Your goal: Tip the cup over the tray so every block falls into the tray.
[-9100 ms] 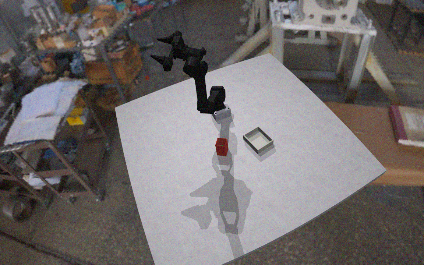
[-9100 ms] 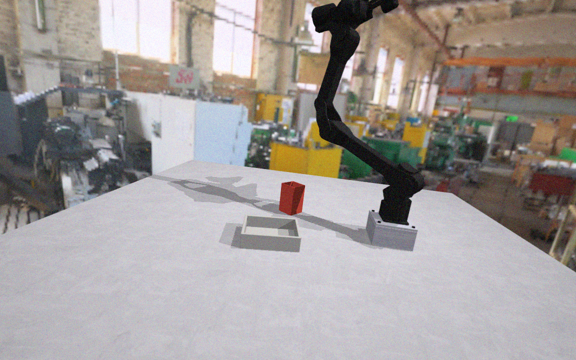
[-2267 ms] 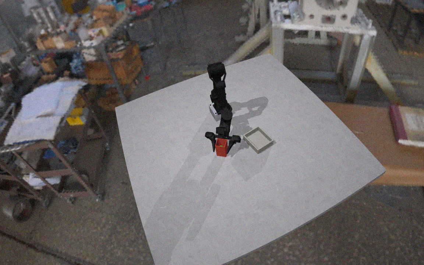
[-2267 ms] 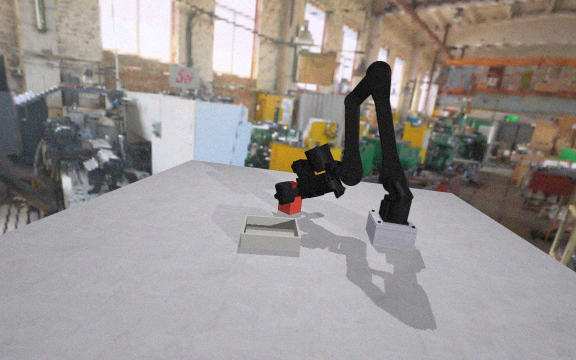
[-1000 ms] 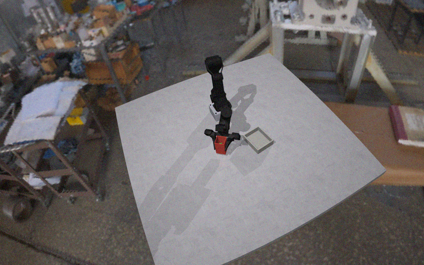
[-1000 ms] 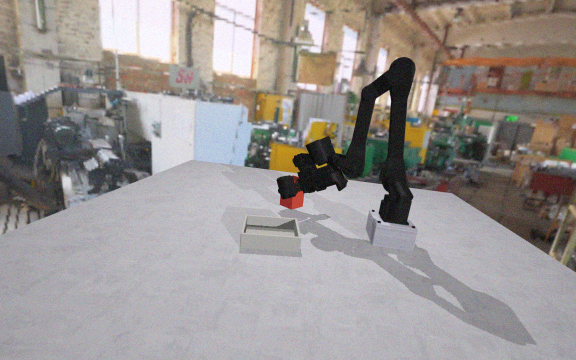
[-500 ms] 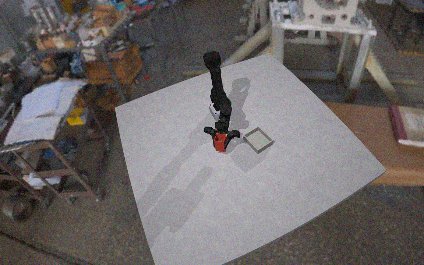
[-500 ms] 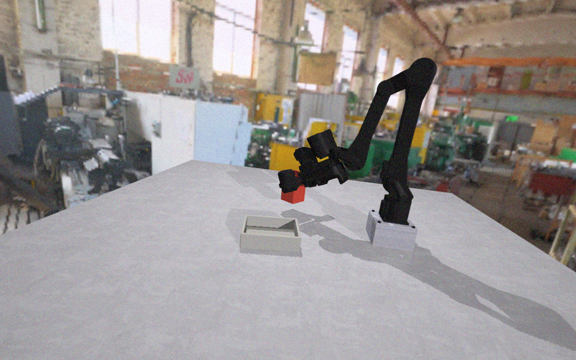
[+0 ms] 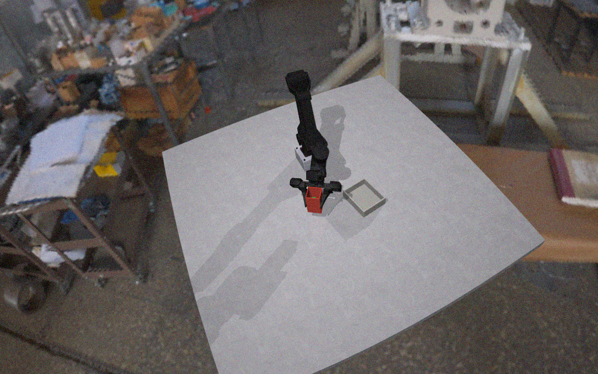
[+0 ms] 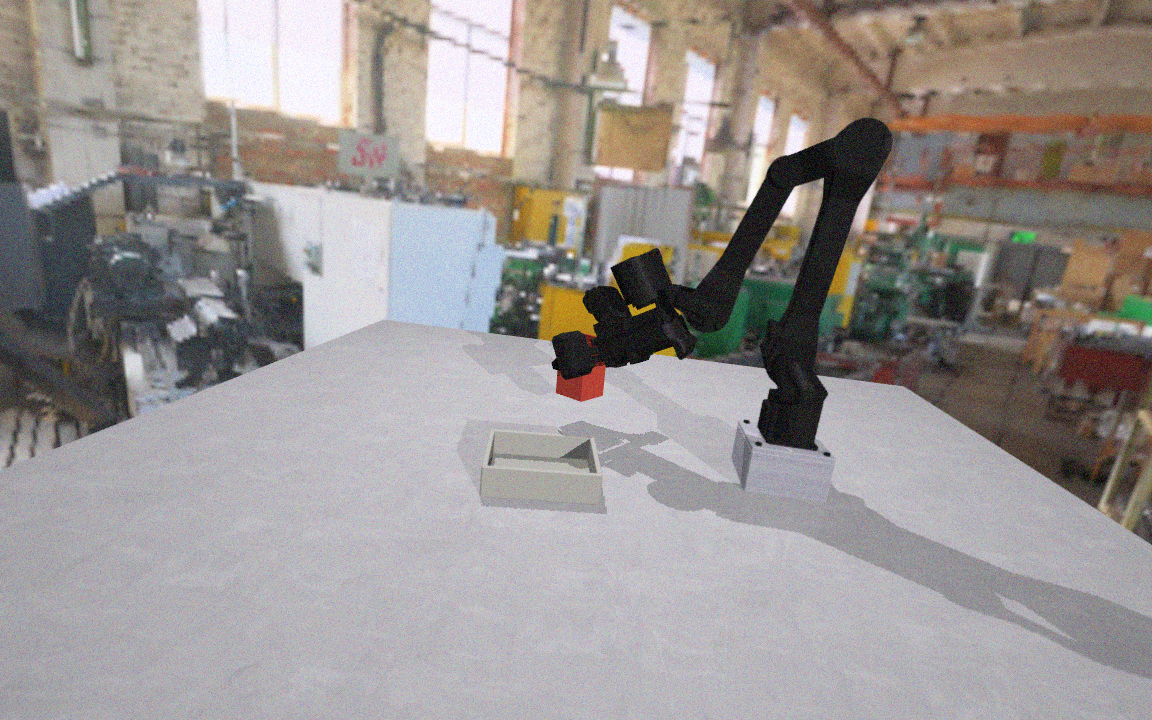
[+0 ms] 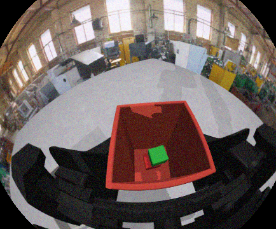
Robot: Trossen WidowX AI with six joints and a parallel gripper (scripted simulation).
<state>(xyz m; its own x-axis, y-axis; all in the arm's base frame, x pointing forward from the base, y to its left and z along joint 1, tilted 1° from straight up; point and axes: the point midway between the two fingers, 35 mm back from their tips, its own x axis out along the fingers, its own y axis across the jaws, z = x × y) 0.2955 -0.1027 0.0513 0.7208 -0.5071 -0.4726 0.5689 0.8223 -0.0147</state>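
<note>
The red square cup [image 9: 314, 205] [image 10: 580, 387] [image 11: 160, 186] is upright, mouth up, a little above the table. My gripper [image 9: 314, 202] [image 10: 582, 365] [image 11: 150, 129] is shut on the cup, with one finger on each side. Inside the cup, the wrist view shows a green block [image 11: 158, 156] and part of a red block [image 11: 147, 162] beneath it near the floor. Other blocks could be hidden under these. The shallow beige tray [image 9: 375, 208] [image 10: 541, 486] stands on the table to the right of the cup in the top view, and no blocks show in it.
The white robot base [image 9: 302, 159] [image 10: 783, 471] stands on the grey table [image 9: 422, 260] [image 10: 294, 591] behind the gripper in the top view. Shadows of the arm lie across the table. The tray's walls stand up around it, near the gripper's right side in that view.
</note>
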